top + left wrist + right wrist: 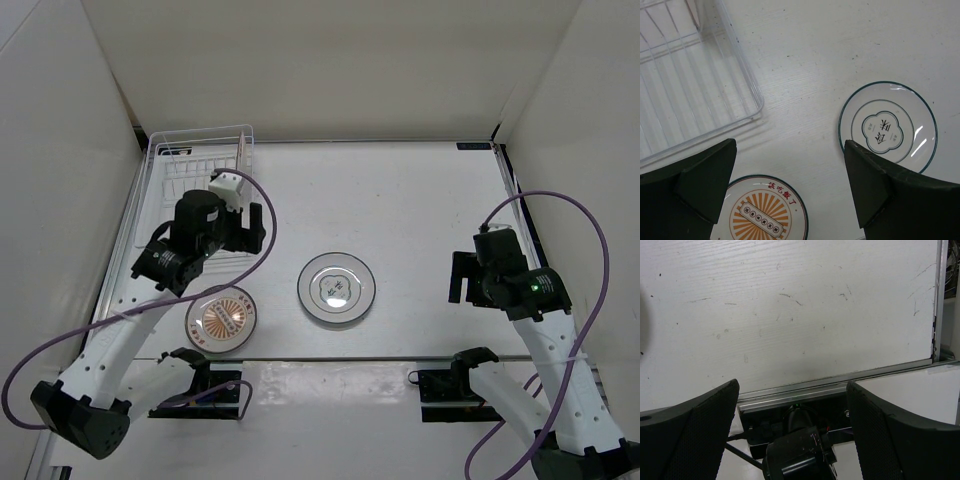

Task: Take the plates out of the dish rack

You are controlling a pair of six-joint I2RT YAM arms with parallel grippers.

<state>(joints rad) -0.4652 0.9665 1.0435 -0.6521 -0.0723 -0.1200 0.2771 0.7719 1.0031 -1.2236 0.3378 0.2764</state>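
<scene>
Dish rack (200, 165), white wire, stood at the far left corner of the table (420, 200). Two plates lay flat on the table, outside the rack and apart from each other; a third stood on edge in the rack. White plate (888, 128) sat near the table's middle: dark thin rim line, inner ring, cloud-shaped centre motif holding two dark Chinese characters. Orange plate (762, 212) lay left of it, near the front edge: orange sunburst rays, pale central bar with dots, red Chinese characters arched above, too small to read surely. Left gripper (790, 172) hung above the table between rack and plates, fingers spread, holding nothing. Right gripper (792, 415) hung over bare table at right, fingers likewise apart.
</scene>
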